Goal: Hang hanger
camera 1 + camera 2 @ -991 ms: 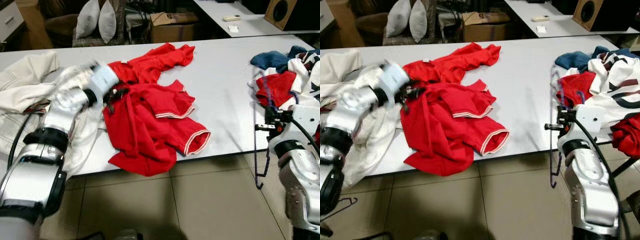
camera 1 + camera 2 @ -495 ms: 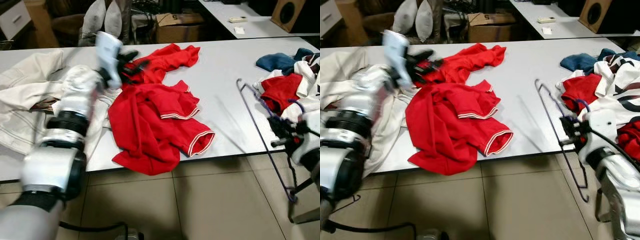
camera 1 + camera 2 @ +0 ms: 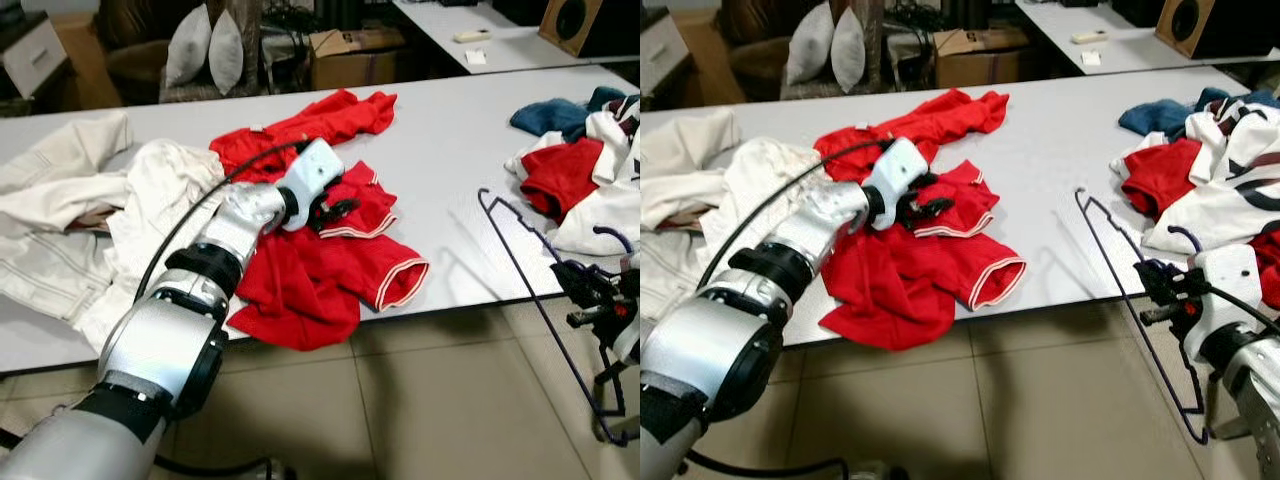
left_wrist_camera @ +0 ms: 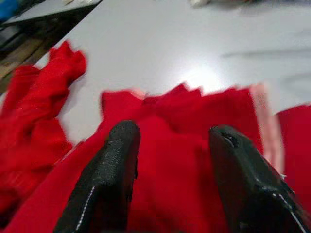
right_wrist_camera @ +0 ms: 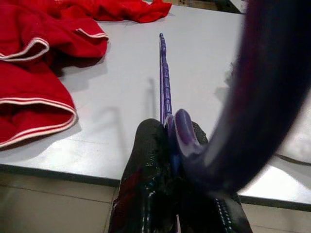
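A purple wire hanger is held off the table's front right edge, one end over the tabletop, the other hanging toward the floor. My right gripper is shut on the purple hanger. A red shirt with white-trimmed sleeves lies crumpled in the middle of the white table. My left gripper reaches over this red shirt, its fingers open and spread just above the cloth.
White trousers lie at the table's left. A heap of red, white and blue clothes sits at the right end. Behind the table are cushions, a cardboard box and a second table. Tiled floor lies below.
My left gripper came down from above the shirt's far part onto its middle. My right gripper shifted right and lower with the hanger. The camera has also moved.
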{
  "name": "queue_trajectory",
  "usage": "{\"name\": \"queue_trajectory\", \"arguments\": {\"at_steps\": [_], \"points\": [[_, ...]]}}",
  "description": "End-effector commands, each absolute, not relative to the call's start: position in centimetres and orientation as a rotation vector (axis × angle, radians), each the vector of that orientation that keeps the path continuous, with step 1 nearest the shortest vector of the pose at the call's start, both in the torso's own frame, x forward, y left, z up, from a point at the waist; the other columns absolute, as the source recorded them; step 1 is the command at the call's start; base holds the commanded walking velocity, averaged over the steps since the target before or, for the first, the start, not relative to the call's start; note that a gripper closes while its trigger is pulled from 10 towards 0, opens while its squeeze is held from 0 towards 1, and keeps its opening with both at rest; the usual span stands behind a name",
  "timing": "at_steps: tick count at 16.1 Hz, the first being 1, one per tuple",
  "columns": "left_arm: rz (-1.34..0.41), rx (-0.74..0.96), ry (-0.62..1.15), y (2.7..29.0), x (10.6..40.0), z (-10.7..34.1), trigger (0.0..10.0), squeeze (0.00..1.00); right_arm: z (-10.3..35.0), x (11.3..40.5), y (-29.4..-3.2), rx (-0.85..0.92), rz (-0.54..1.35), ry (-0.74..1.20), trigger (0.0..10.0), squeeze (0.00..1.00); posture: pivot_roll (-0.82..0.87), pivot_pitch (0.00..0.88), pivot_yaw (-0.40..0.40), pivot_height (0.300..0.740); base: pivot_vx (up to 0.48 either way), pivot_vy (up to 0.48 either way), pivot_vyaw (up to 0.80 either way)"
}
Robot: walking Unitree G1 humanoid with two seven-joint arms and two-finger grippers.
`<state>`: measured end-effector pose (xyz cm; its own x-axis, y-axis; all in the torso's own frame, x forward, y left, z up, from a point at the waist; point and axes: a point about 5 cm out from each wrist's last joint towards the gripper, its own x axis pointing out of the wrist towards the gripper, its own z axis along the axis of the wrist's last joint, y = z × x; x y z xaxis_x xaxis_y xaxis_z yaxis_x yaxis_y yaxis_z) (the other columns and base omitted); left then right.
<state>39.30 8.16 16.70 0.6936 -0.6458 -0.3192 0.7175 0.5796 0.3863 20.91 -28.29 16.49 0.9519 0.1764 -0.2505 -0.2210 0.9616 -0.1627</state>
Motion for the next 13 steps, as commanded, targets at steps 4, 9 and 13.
{"name": "queue_trajectory", "arguments": {"at_steps": [4, 9, 13], "points": [[-0.718, 0.736, 0.233, 8.8, 39.0, 14.3, 10.0, 0.00, 16.6, 20.4, -27.3, -0.191, 0.247, 0.243, 10.0, 0.00, -0.11, 0.000, 0.105, 0.740, 0.000, 0.000, 0.00], [-0.706, 0.671, 0.263, 8.8, 38.8, 13.5, 0.0, 0.00, 16.9, 20.4, -27.4, -0.198, 0.250, 0.243, 10.0, 0.00, -0.13, 0.000, 0.100, 0.740, 0.000, 0.000, 0.00], [-0.691, 0.655, 0.284, 9.2, 38.8, 13.3, 0.0, 0.00, 17.0, 20.6, -27.4, -0.213, 0.251, 0.244, 10.0, 0.00, -0.13, 0.000, 0.095, 0.740, 0.000, 0.000, 0.00]]}}
